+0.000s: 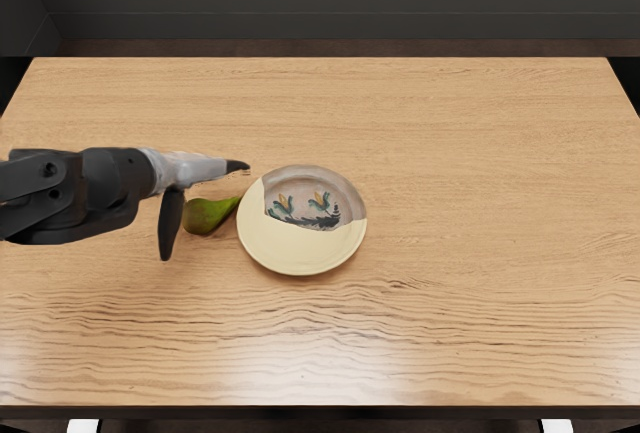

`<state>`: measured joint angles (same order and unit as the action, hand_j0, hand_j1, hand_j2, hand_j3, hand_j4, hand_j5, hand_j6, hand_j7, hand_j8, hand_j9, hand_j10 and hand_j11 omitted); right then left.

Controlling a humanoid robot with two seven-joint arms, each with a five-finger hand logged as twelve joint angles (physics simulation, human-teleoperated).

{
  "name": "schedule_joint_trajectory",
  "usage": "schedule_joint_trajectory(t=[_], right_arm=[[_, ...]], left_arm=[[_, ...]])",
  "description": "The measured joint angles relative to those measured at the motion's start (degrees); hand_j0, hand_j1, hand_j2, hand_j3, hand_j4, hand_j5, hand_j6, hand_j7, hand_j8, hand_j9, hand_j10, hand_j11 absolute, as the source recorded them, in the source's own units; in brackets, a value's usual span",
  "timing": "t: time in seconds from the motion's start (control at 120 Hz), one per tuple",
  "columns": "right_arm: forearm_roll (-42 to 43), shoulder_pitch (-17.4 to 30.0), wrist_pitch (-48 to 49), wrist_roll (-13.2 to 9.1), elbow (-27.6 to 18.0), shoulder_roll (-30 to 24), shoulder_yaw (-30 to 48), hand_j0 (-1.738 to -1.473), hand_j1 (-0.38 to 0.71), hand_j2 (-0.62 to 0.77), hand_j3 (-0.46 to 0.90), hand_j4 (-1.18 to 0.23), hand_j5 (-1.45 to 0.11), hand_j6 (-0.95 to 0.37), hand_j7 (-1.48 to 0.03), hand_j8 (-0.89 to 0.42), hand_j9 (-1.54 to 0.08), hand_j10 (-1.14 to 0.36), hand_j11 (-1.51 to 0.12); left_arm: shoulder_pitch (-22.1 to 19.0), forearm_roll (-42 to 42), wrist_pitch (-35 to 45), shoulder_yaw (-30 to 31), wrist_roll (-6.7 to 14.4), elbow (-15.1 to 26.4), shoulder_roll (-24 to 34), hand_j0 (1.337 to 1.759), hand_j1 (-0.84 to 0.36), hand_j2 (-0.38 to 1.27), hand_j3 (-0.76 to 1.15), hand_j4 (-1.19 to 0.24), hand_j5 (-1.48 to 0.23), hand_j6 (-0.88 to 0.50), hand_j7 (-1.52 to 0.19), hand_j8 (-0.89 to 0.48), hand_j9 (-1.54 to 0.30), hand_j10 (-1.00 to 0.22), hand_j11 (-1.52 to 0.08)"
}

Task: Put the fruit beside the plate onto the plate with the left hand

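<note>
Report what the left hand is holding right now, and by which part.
Nothing is held. The left hand is open, fingers spread close by the pear, which lies on the table beside the plate.

Table (pixel 480 153): light wood with pronounced grain, smooth, faint satin sheen. Plate (pixel 300 253): cream, glazed-looking, smooth, with a painted motif on the upper half. Pear (pixel 205 215): green skin, smooth, matt. Left hand (pixel 190 175): pale grey shell, dark matt fingertips.
</note>
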<state>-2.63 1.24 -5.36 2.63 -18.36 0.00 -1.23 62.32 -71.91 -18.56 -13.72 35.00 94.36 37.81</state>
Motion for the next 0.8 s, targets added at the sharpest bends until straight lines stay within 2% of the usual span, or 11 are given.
schedule_joint_trajectory(t=[0.275, 0.55, 0.8], right_arm=[[0.0, -0.09, 0.0, 0.0, 0.07, 0.0, 0.07, -1.658, -0.32, -0.01, 0.0, -0.02, -0.03, -0.02, -0.03, -0.02, -0.03, -0.02, -0.03], [0.0, -0.1, 0.0, 0.0, 0.07, 0.0, 0.09, -1.658, -0.32, -0.01, 0.0, -0.02, -0.03, -0.02, -0.03, -0.02, -0.03, -0.02, -0.03], [0.0, -0.15, 0.0, 0.0, 0.07, 0.0, 0.09, -1.658, -0.32, -0.01, 0.0, -0.02, -0.03, -0.02, -0.03, -0.02, -0.03, -0.02, -0.03]], left_arm=[[-3.79, -5.88, 4.86, 0.31, 0.0, 0.08, -2.13, 1.658, 0.35, 0.0, 0.0, 0.0, 0.0, 0.0, 0.0, 0.0, 0.0, 0.0, 0.0], [-3.87, -6.52, 5.06, 1.76, 0.0, -0.94, -2.12, 1.658, 0.33, 0.0, 0.0, -0.02, -0.02, -0.02, -0.02, -0.02, -0.02, -0.02, -0.02], [-3.99, -7.07, 5.53, 2.01, 0.0, -3.06, -2.43, 1.658, 0.24, 0.02, 0.0, -0.09, -0.12, -0.09, -0.12, -0.09, -0.12, -0.09, -0.12]])
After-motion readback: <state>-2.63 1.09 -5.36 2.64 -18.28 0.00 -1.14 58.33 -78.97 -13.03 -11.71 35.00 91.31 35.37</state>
